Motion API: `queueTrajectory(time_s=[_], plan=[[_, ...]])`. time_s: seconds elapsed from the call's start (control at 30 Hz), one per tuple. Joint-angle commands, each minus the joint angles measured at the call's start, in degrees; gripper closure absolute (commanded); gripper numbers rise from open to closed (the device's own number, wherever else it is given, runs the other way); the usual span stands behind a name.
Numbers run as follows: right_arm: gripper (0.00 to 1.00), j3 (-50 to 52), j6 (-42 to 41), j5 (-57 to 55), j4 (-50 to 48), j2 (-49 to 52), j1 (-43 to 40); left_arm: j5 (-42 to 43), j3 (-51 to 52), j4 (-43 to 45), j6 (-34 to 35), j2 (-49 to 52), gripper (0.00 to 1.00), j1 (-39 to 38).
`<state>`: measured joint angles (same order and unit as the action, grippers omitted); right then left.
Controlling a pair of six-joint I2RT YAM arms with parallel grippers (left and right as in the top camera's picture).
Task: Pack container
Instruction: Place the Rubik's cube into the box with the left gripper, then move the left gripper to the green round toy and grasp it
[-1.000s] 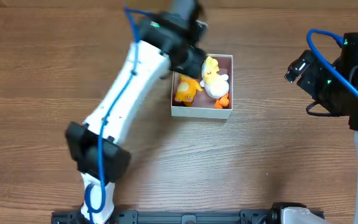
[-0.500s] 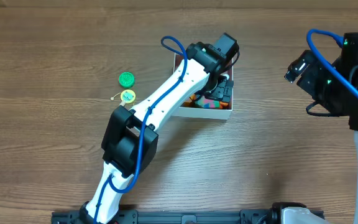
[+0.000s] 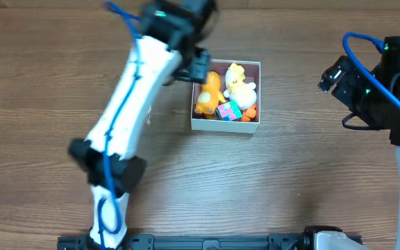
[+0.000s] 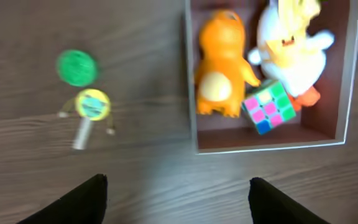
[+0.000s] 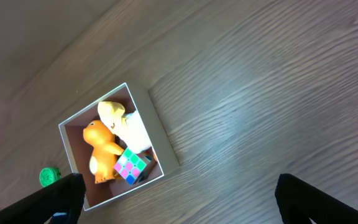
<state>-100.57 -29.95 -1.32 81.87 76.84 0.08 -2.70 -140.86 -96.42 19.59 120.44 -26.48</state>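
The container (image 3: 225,126) is a square white-walled box with a pink-brown inside at the table's middle back. In it lie an orange dinosaur toy (image 3: 208,94), a yellow and white duck plush (image 3: 240,85) and a colourful puzzle cube (image 3: 228,110). My left gripper (image 3: 197,67) is open and empty, just left of the container's far left corner. In the left wrist view (image 4: 178,190) its fingers hang over bare wood below the container (image 4: 191,127). My right gripper (image 3: 330,75) is open and empty, well right of the container, which also shows in the right wrist view (image 5: 165,142).
A green cap (image 4: 76,67) and a small yellow-green toy with a stem (image 4: 92,107) lie on the wood left of the container. In the overhead view my left arm hides them. The green cap also shows in the right wrist view (image 5: 50,176).
The puzzle cube now lies in the container; it was not there a second ago. My left gripper reached into the container, then drew back out to the left. The right arm has not moved.
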Motion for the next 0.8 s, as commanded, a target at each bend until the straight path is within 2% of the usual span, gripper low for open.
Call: queueTrajectory(time_s=[0.0,0.07,0.17,0.33,0.5,0.6,0.77], plan=[[0.00,-0.2,-0.3,-0.1,-0.3,0.0,-0.2,-3.2,5.7,-0.4,-5.9,-12.2,0.23,3.8],[0.00,-0.2,-0.3,-0.1,-0.3,0.0,-0.2,-6.8,15.6,-0.4,-5.9,-18.8,0.18,8.3],[0.00,-0.2,-0.3,-0.1,-0.3,0.0,-0.2,-6.6,29.1,1.4,-6.3,-20.8,0.17,14.3],[0.00,-0.2,-0.3,-0.1,-0.3,0.0,-0.2,-1.1,50.6,26.9,-11.7,-20.2,0.09,18.3],[0.00,-0.2,-0.3,-0.1,-0.3,0.0,-0.2,-0.2,54.6,42.1,-14.5,-13.4,0.08,18.6],[0.00,-0.2,-0.3,-0.1,-0.3,0.0,-0.2,-0.2,54.6,47.9,-15.0,-6.5,0.06,18.6],[0.00,-0.2,-0.3,-0.1,-0.3,0.0,-0.2,-0.3,54.6,52.9,-15.8,-2.9,0.04,19.5]])
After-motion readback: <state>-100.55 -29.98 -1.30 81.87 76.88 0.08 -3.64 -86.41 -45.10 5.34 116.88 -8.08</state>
